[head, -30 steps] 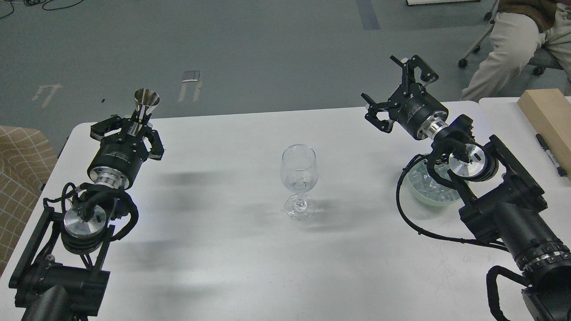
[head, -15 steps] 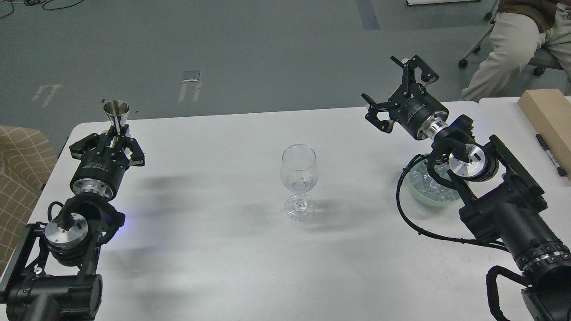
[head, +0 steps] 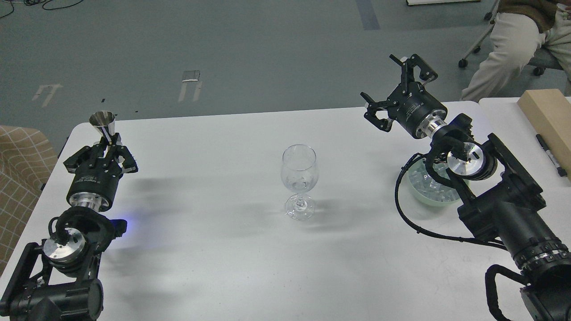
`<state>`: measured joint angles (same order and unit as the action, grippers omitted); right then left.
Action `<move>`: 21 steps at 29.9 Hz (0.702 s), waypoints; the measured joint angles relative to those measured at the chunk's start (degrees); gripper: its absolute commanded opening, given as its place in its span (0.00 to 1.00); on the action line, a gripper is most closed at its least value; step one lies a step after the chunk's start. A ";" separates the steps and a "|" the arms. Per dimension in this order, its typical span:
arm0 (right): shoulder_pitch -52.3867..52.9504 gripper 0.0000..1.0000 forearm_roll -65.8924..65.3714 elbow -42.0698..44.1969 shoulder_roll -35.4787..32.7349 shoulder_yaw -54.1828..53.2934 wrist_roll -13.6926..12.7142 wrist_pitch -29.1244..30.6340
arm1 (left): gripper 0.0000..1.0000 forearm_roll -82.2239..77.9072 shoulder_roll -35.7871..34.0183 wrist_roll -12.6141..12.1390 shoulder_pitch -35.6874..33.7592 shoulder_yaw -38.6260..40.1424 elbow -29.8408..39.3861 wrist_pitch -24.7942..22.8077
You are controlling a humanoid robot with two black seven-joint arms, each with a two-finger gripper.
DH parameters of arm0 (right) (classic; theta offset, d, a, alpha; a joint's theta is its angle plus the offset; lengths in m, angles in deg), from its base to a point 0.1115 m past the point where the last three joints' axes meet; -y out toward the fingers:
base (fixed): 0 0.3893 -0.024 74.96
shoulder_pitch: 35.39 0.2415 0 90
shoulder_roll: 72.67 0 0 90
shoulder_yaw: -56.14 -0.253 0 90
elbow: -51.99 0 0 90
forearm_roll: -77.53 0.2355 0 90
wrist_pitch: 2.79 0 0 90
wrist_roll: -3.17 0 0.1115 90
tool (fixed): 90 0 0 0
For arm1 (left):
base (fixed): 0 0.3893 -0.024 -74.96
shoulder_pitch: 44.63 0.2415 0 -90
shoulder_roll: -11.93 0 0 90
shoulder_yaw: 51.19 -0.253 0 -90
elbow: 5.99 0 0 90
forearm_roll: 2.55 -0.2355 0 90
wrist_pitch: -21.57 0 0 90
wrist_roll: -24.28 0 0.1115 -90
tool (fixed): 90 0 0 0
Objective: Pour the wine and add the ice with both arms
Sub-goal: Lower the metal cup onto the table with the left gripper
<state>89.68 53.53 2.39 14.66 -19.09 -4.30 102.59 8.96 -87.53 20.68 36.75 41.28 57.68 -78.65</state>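
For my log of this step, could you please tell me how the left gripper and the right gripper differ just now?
The left gripper is shut on a steel measuring cup, held upright; the right gripper is open and holds nothing. The left gripper sits near the table's left edge, while the right gripper hangs above the far right corner, beyond the bowl of ice. Both are black and stand apart from the wine glass.
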 measured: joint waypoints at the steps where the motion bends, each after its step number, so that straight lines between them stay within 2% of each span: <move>1: 0.00 1.00 0.00 0.01 -0.02 0.00 0.00 0.00 | 0.15 0.00 0.02 0.00 0.00 0.00 -0.26 -0.09; 21: -0.11 1.00 0.00 -0.05 0.01 0.01 0.00 0.00 | 0.36 0.80 0.59 0.00 0.85 -0.05 -0.77 -0.43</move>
<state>89.56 53.53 2.34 14.67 -19.08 -4.30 102.59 9.76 -86.94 20.68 37.60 41.23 56.91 -79.07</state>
